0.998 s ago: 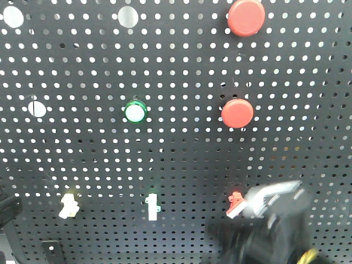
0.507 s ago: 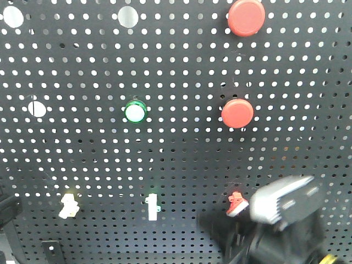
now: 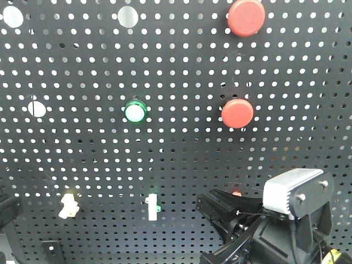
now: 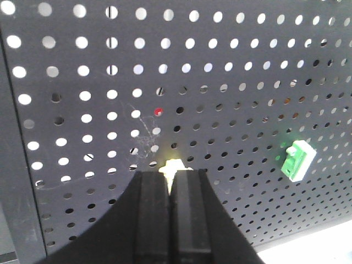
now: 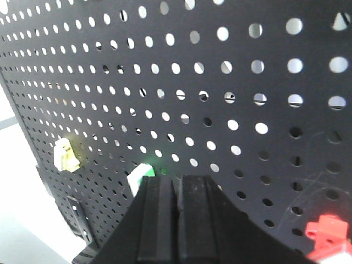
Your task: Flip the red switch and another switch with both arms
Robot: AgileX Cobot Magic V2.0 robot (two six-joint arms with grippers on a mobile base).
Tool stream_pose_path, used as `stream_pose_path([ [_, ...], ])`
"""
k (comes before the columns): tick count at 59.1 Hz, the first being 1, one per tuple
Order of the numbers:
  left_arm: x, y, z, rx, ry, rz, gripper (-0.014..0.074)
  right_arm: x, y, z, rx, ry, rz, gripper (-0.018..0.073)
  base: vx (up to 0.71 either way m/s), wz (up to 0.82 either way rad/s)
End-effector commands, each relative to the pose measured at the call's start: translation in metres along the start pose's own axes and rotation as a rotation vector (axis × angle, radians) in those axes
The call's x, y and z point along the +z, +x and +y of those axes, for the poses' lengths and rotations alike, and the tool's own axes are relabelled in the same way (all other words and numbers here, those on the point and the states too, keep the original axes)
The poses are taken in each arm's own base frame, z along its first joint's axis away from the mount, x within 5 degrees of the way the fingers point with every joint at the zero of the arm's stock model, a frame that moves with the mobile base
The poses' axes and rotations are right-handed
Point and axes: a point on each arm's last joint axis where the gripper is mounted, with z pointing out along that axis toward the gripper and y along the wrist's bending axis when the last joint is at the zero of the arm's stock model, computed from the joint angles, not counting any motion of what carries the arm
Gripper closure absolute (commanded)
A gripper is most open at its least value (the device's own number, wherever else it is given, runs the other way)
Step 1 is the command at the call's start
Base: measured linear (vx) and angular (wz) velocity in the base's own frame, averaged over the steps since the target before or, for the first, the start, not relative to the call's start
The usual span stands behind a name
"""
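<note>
The cream switch (image 3: 69,204) sits low on the left of the black pegboard (image 3: 176,71), and my left gripper (image 4: 170,190) points straight at it, fingers pressed together, the lever's pale tip just showing above them. To its right stands a slim white toggle (image 3: 152,207). Farther right, the red switch (image 3: 237,193) is mostly hidden behind my right gripper (image 5: 177,190) — fingers together too, holding nothing — with the red lever off to its lower right in the wrist view.

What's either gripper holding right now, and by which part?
Nothing. Left gripper is shut, its tips just below the cream switch. Right gripper is shut and empty, with the red switch off to its side.
</note>
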Motion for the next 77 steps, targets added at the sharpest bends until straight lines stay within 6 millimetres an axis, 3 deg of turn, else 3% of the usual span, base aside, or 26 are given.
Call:
stream_pose_path([
  [1, -0.003, -0.014, -0.002, -0.017, 0.012, -0.107, 0.0594, -0.004, -0.024, 0.004, -0.013, -0.021, -0.143, 0.0566, 0.0, 0.0],
  [9, -0.012, -0.002, 0.007, 0.065, -0.044, -0.147, 0.0594, -0.004, -0.023, 0.004, -0.014, -0.02, -0.139, 0.0566, 0.0, 0.0],
  [16, -0.033, 0.02, 0.022, 0.103, -0.156, -0.227, 0.0594, -0.004, -0.023, 0.004, -0.014, -0.02, -0.139, 0.0566, 0.0, 0.0],
  [28, -0.068, 0.084, 0.033, 0.162, -0.297, -0.294, 0.0594, -0.004, -0.023, 0.004, -0.014, -0.02, -0.139, 0.0566, 0.0, 0.0],
  [35, -0.076, 0.12, 0.036, 0.132, -0.332, -0.302, 0.0594, -0.004, -0.023, 0.004, -0.014, -0.02, -0.139, 0.0566, 0.0, 0.0],
  [36, -0.081, 0.149, 0.037, 0.111, -0.342, -0.308, 0.0594, -0.004, -0.023, 0.004, -0.014, -0.02, -0.139, 0.0566, 0.0, 0.0],
  [44, -0.08, 0.153, 0.037, 0.097, -0.344, -0.228, 0.0594, -0.004, -0.022, 0.004, -0.014, -0.02, -0.137, 0.0566, 0.0, 0.0],
  [77, -0.08, 0.153, 0.037, 0.089, -0.343, -0.232, 0.0594, -0.004, -0.022, 0.004, -0.014, -0.02, -0.137, 0.0566, 0.0, 0.0],
])
